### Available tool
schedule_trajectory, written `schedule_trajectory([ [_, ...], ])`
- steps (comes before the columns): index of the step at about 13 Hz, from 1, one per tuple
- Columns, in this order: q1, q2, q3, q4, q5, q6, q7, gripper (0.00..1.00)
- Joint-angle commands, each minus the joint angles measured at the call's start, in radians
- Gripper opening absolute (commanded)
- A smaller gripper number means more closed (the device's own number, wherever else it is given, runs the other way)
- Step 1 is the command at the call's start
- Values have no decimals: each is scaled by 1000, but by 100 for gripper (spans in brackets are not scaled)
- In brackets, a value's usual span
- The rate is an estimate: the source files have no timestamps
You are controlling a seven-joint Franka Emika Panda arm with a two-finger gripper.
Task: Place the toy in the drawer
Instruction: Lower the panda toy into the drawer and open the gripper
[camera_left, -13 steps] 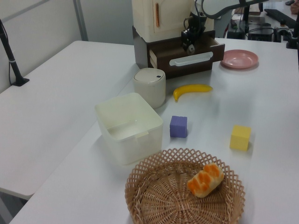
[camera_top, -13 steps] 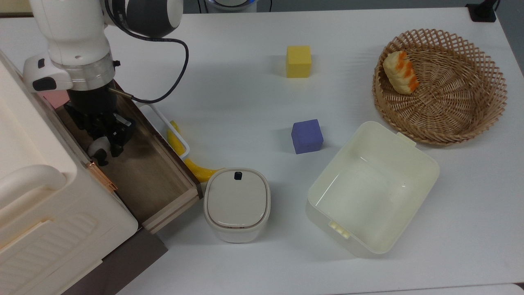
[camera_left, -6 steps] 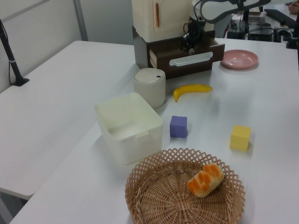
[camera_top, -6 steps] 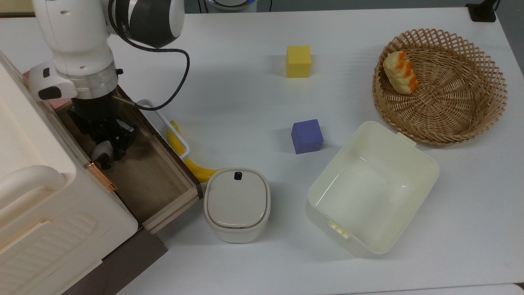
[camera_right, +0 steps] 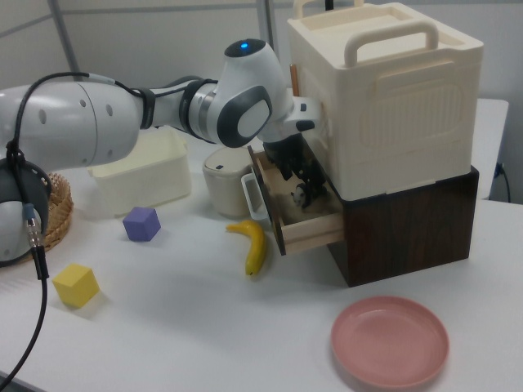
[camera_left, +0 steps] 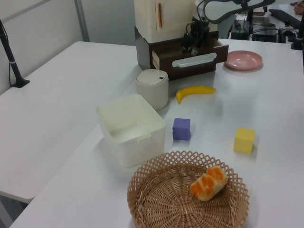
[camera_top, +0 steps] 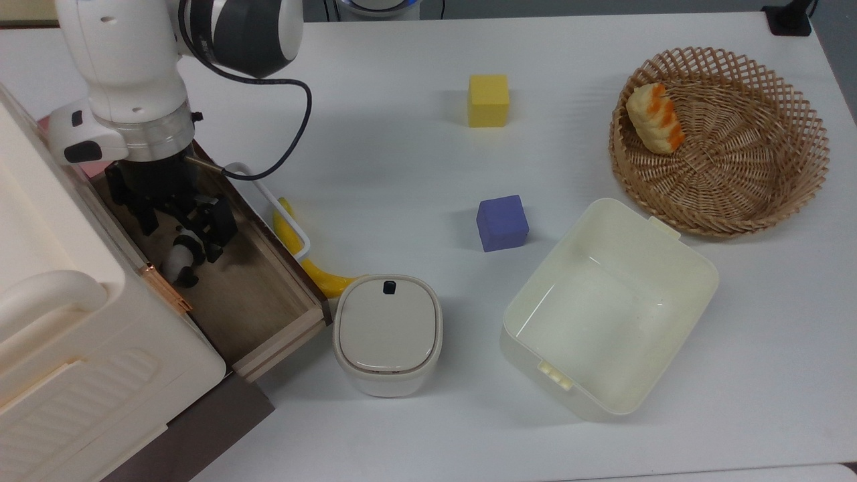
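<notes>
Fingers of the hand (camera_top: 175, 221) stood spread apart over the open drawer (camera_top: 254, 301), where half a second earlier they had been pressed in around the toy (camera_top: 179, 258). That was the change that mattered — the grip had let go. In the top view the little black-and-white toy sat on the wooden floor of the drawer, just below the fingertips and close to the cabinet (camera_top: 80, 348) side, apart from both fingers as far as could be judged. In the right view the toy (camera_right: 300, 195) showed as a small pale shape low inside the drawer (camera_right: 306, 233), under the hand (camera_right: 296, 170). In the left view the hand (camera_left: 192, 42) hung above the drawer (camera_left: 190, 59) behind the white handle (camera_left: 194, 60).

Nothing else on the desk (camera_top: 415, 428) had shifted: the banana (camera_top: 304, 258) lay beside the drawer front, the lidded canister (camera_top: 387, 333) stood near the drawer's corner, and the purple cube (camera_top: 502, 222), yellow cube (camera_top: 488, 100), tub (camera_top: 609, 304) and basket (camera_top: 720, 140) were well apart from the work.

By my judgement the placing itself was done — the toy rested in the drawer and the hand no longer held it. What remained was for the arm to lift clear without nudging the toy or catching the drawer's wall.
</notes>
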State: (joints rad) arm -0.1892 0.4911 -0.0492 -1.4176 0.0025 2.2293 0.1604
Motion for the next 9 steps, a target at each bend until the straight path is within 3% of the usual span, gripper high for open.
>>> schedule_trajectory([
  [1,43,-80,-9,-12,-15,-49,34,100],
  [5,115,-198,-8,-18,-16,-213,93,100],
  [9,213,-369,0,-130,-24,-454,82,100],
])
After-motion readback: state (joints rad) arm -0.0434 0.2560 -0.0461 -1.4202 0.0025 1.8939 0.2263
